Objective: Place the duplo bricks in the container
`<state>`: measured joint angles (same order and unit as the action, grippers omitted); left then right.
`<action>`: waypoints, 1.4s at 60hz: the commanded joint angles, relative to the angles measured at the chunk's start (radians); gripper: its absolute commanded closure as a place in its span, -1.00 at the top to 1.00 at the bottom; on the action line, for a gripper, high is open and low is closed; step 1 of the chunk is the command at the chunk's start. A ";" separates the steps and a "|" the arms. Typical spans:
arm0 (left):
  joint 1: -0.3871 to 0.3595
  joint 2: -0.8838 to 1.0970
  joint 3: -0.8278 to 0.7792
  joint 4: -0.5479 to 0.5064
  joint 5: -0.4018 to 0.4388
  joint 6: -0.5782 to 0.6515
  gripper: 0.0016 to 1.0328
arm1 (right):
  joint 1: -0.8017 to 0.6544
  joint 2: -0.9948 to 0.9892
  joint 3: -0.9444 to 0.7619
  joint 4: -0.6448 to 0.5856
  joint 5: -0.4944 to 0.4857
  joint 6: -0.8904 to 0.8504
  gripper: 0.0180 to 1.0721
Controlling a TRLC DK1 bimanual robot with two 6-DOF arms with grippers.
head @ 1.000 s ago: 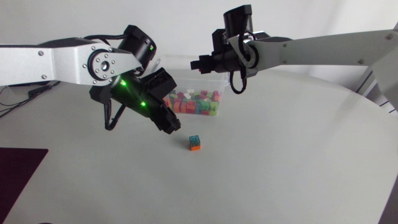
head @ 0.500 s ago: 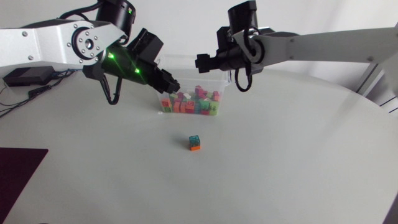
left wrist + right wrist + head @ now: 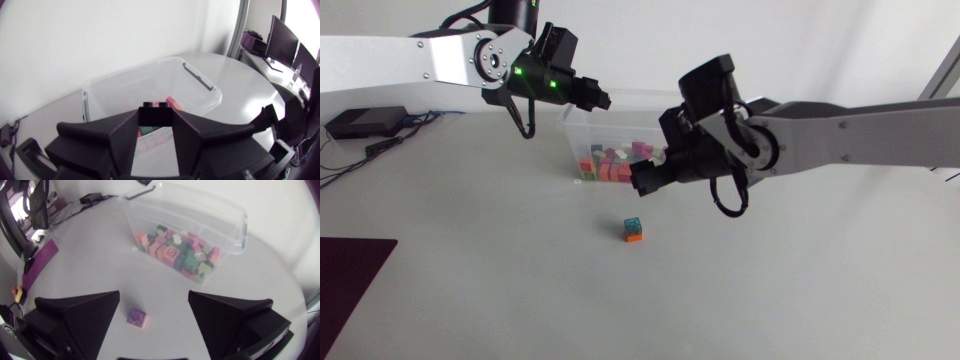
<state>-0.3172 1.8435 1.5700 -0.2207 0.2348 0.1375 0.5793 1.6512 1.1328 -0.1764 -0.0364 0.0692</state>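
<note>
My left gripper hangs by the near rim of the container, which sits toward the table's far edge. The fingers are drawn in to a narrow gap and pinch a dark brick from both sides. I judge it is held there so that letting go drops it onto the heap of bricks already inside. That brick is in shadow, so I cannot name its colour, and the head view does not show it at all.

Nearer the table's middle, on the near side of the container, stands a small stack: an orange brick under one that reads teal from above.

My right gripper hovers above that stack with its fingers spread wide and nothing in them, lined up, I judge, for the next pick. In the head view my right arm covers the container's right end.
</note>
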 commanded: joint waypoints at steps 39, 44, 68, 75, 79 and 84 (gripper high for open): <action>0.001 0.230 0.220 0.043 -0.107 -0.053 0.92 | 0.090 0.211 0.088 -0.161 0.004 -0.029 0.87; 0.003 0.191 0.170 0.072 -0.121 -0.053 0.92 | 0.090 0.252 0.150 -0.225 0.003 -0.017 0.87; 0.081 -0.086 -0.222 0.325 -0.135 -0.053 0.92 | 0.099 0.484 0.440 -0.515 0.006 0.070 0.72; 0.118 -0.168 -0.324 0.371 -0.135 -0.062 0.92 | 0.111 0.542 0.524 -0.583 0.027 0.084 0.60; 0.133 -0.201 -0.367 0.399 -0.134 -0.067 0.92 | 0.116 0.555 0.542 -0.595 0.033 0.093 0.53; 0.139 -0.233 -0.412 0.420 -0.134 -0.068 0.92 | 0.123 0.576 0.559 -0.604 0.044 0.095 0.43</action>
<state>-0.1886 1.6588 1.2083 0.1719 0.1020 0.0990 0.6888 2.1849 1.6623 -0.7597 -0.0017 0.1349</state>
